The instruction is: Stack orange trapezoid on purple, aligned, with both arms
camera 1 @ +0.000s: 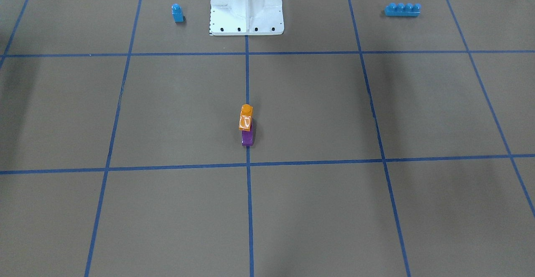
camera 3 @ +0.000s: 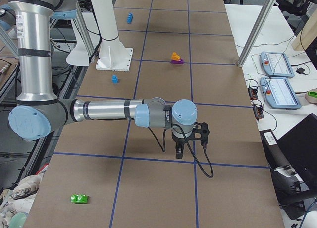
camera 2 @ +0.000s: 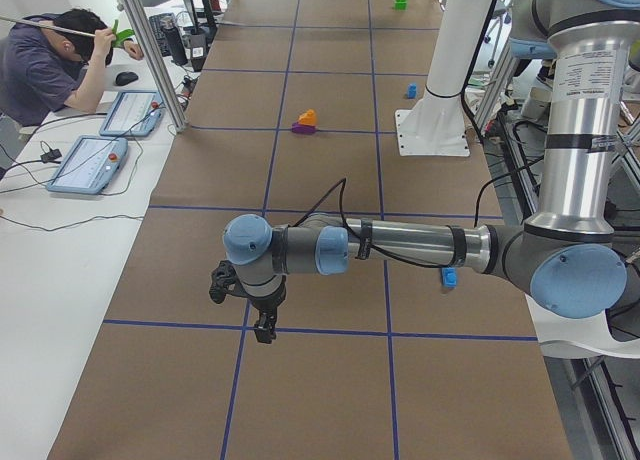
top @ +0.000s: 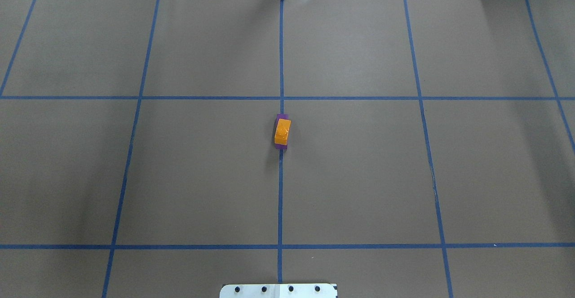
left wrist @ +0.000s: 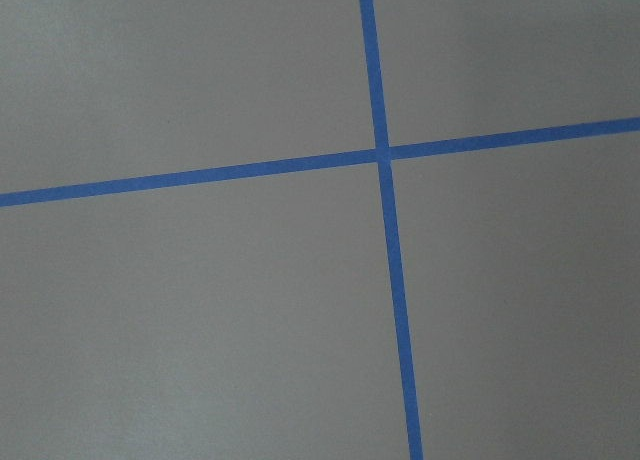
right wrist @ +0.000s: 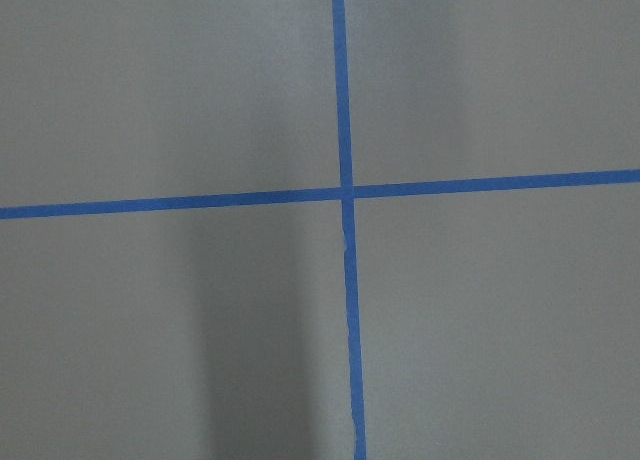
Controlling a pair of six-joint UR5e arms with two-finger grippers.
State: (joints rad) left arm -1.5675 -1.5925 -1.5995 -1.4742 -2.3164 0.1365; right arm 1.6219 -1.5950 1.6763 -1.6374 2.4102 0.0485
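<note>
Stacked already, by the look: orange trapezoid (camera 1: 246, 118) on top of purple (camera 1: 247, 138), at centre of table (camera 1: 376, 210), right on the blue tape line (camera 1: 249, 210). From overhead, thin purple edge visible at both ends of the orange, so maybe not fully aligned; hard to tell. No contact w/ either gripper. Left gripper (camera 2: 263, 332) and right gripper (camera 3: 181, 152) well apart from the stack, pointing down over bare table; spread or clenched, cannot tell from side views. Risks, as judgement only: stud perhaps not pressed home, so possible tilt or slide-off; possible knock-over when returning to correct the approx. alignment, esp. w/ a sideways push on such a light stack.
</note>
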